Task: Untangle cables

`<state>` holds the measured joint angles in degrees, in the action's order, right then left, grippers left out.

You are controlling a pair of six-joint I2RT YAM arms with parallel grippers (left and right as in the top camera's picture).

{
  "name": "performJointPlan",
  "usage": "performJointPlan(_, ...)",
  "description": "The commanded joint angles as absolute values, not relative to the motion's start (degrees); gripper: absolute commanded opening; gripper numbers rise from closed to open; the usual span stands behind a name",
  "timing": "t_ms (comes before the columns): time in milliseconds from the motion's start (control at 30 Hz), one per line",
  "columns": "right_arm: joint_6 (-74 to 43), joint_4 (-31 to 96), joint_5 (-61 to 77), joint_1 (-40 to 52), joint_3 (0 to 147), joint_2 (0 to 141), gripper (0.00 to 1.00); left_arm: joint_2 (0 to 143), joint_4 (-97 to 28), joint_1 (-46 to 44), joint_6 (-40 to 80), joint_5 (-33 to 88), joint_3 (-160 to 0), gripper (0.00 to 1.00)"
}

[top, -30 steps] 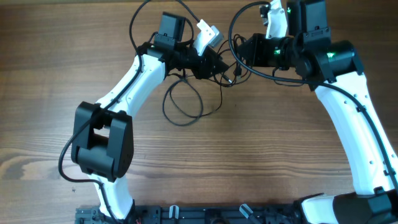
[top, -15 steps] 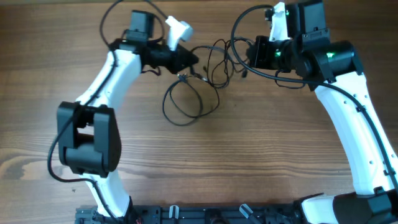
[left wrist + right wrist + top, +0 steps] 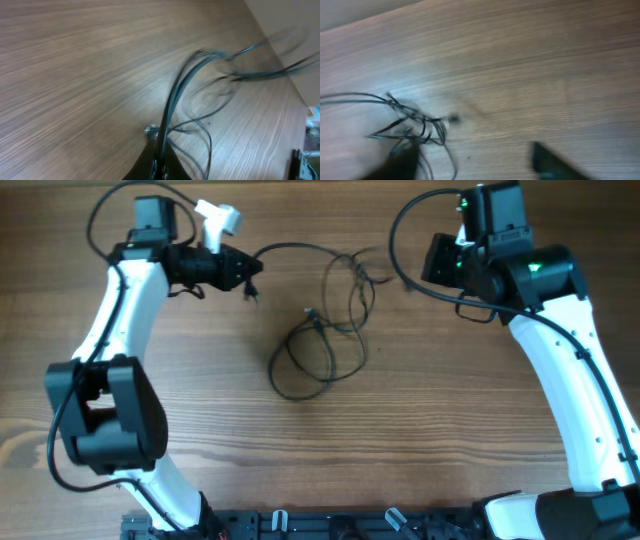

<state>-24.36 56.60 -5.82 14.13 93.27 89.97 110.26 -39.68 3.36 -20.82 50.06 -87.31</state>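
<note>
Thin black cables (image 3: 322, 330) lie loosely tangled at mid-table (image 3: 450, 420). Two strands run leftward, along the long axis, into your left gripper (image 3: 248, 278), which is clamped on them. Your right gripper (image 3: 428, 262) stands open and empty, near their right side. They look light, limp and springy; take hold near a plug tip.

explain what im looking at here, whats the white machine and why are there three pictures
These are two white robot arms at a wooden table, each ending in a two-finger gripper. The wide picture looks down from above. The two blurry ones come from a small camera on each wrist. Thin black cables lie on the table in tangled loops. The left gripper is shut on two strands that run to the tangle. The right gripper is open and holds nothing.
</note>
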Motion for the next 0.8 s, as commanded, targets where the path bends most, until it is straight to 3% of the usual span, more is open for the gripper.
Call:
performJointPlan(0, -23.53, 56.60, -9.06, 14.17, 95.02, 89.03, 0.90, 106.32, -40.95, 3.66, -22.33, 49.01, -88.09, 0.04)
performJointPlan(267, -21.93, 56.51, -5.08, 14.20, 92.99, 92.05, 0.92, 102.52, -44.51, 3.60, -22.28, 50.41, -88.09, 0.04)
performJointPlan(567, -13.87, 49.93, 12.69, 15.94, 92.97, 103.98, 0.86, 94.76, -47.03, 2.98, -22.26, 51.42, -88.09, 0.06)
performJointPlan(767, -13.78, 45.34, 13.82, 21.43, 92.97, 107.66, 0.64, 91.11, -47.03, 0.27, -21.61, 51.40, -88.09, 0.08)
